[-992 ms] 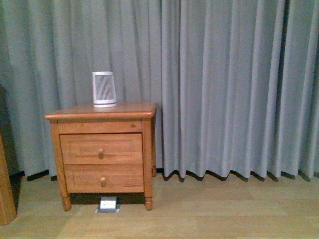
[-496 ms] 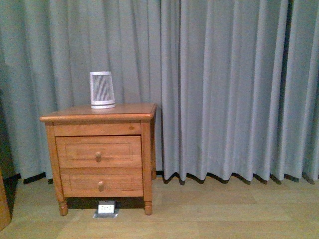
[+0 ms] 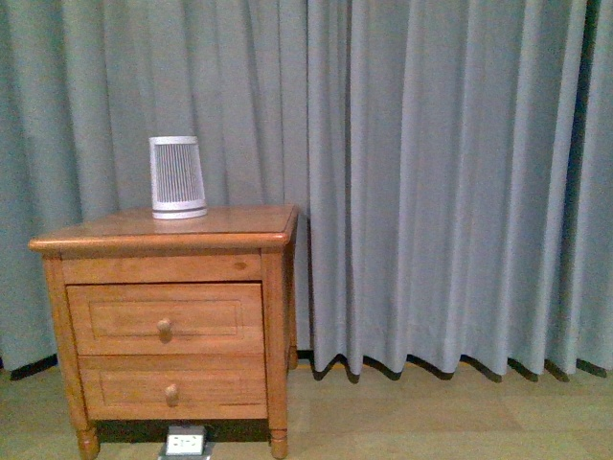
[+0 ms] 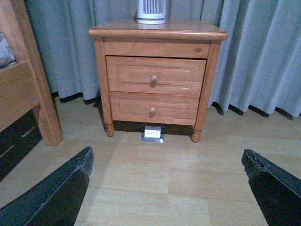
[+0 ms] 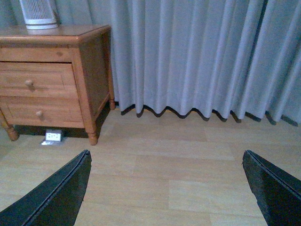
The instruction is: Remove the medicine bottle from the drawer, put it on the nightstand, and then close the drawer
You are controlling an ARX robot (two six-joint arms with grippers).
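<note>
The honey-brown nightstand [image 3: 172, 230] stands at the left against the curtain and also shows as the nightstand [image 4: 157, 33] and the nightstand [image 5: 80, 37] in the wrist views. Its upper drawer [image 3: 163, 318] is shut, with a round knob; the same drawer [image 4: 155, 75] faces the left wrist camera. The medicine bottle is hidden. My left gripper [image 4: 168, 162] is open over bare floor, well short of the nightstand. Over the floor to the right of the nightstand, my right gripper [image 5: 167, 162] is open and holds nothing. Neither arm shows in the front view.
A white-and-grey slatted device [image 3: 176, 177] stands on the nightstand's top. A lower drawer [image 3: 170, 385] sits below the upper one. A floor socket plate [image 4: 153, 133] lies under the nightstand. Grey curtain [image 3: 431, 182] hangs behind. A wooden bed frame [image 4: 28, 84] stands beside the nightstand.
The front view has shifted: the nightstand now appears larger, lower and further left in the picture. Both drawers stay shut.
</note>
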